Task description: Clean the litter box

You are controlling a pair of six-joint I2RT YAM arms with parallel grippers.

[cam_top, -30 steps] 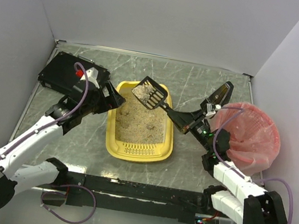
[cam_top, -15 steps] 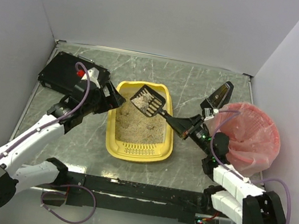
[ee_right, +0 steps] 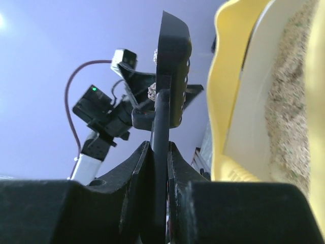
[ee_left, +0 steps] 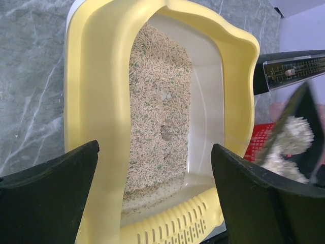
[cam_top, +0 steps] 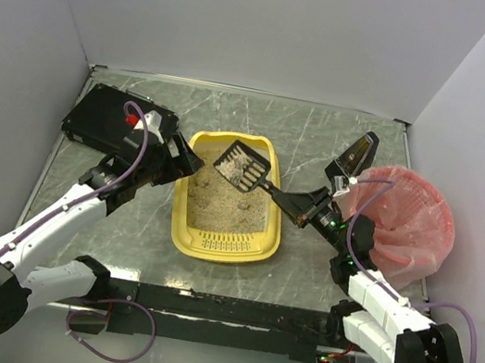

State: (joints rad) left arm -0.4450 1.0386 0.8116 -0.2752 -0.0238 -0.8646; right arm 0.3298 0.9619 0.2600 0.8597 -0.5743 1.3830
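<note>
The yellow litter box point(cam_top: 181, 218) with beige litter lies mid-table; it fills the left wrist view point(ee_left: 91, 76). My right gripper point(cam_top: 305, 210) is shut on the handle of a black slotted scoop point(cam_top: 243, 165), held above the box's far end with whitish clumps on it. The handle point(ee_right: 160, 127) is pinched between the jaws of my right gripper point(ee_right: 158, 147). The loaded scoop also shows at the right of the left wrist view point(ee_left: 297, 137). My left gripper point(cam_top: 182, 160) is open at the box's far left rim; the jaws of my left gripper point(ee_left: 155, 146) stand wide, holding nothing.
A pink-red bag-lined round bin point(cam_top: 409, 225) stands right of the box, beside my right arm. A flat black box point(cam_top: 108, 120) lies at the back left. A black angled object with a label point(cam_top: 355, 154) stands behind the bin. White walls close in the table.
The scoop head has dropped slightly and drawn a little toward the near right over the box's far end. My left arm has barely moved.
</note>
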